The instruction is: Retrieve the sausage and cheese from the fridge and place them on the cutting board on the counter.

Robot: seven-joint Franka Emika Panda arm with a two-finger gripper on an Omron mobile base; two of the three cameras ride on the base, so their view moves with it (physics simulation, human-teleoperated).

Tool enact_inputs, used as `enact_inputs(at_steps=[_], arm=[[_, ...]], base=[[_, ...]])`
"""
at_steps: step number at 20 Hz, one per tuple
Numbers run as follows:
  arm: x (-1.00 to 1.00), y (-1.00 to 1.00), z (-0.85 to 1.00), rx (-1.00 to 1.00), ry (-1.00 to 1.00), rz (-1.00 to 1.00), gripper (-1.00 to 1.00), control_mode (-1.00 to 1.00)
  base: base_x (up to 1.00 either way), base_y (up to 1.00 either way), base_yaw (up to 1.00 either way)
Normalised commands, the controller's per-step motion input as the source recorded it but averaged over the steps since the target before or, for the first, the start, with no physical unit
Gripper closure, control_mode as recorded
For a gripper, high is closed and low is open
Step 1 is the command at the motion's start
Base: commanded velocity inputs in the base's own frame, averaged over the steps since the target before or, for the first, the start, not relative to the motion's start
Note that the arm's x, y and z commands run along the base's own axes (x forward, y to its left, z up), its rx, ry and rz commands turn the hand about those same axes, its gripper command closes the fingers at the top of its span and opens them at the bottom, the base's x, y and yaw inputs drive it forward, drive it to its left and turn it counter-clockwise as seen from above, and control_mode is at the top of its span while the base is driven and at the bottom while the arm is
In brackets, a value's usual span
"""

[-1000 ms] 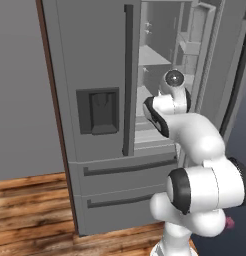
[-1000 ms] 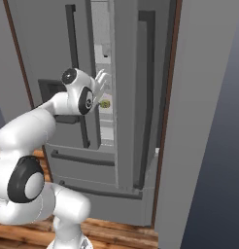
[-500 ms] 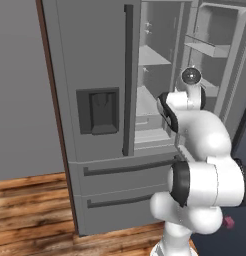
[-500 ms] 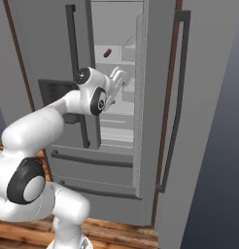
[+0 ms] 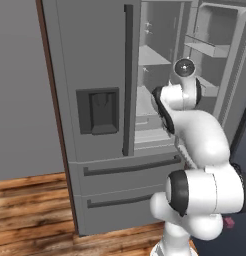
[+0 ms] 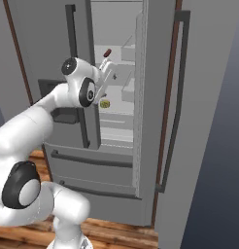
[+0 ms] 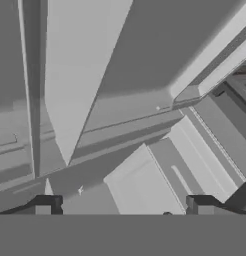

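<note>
Gripper (image 6: 110,73) raised in the fridge (image 5: 100,75) opening, right door swung wide. Fingertips (image 7: 45,205) well apart at the bottom of the hand view, jaws open, nothing between them (just grey shelves and walls ahead). Sausage (image 6: 107,52) on an upper shelf, just above and slightly behind the jaws, not touching. Cheese (image 6: 105,103) on a lower shelf, below the jaws, well apart from the sausage. Door bins (image 5: 207,50) off to the jaws' right side. Dispenser panel (image 5: 97,111) on the closed left door.
</note>
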Motion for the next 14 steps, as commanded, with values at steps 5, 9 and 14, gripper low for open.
enact_inputs(at_steps=[5, 9, 14], arm=[[-0.07, 0.96, 0.23, 0.0, 0.05, 0.18, -1.0, -1.0], [-0.31, 0.26, 0.32, -0.03, 0.18, 0.43, -1.0, -1.0], [-0.34, 0.06, 0.16, -0.14, 0.2, 0.61, -1.0, -1.0]], base=[[0.0, 0.0, 0.0], [0.0, 0.0, 0.0], [0.0, 0.0, 0.0]])
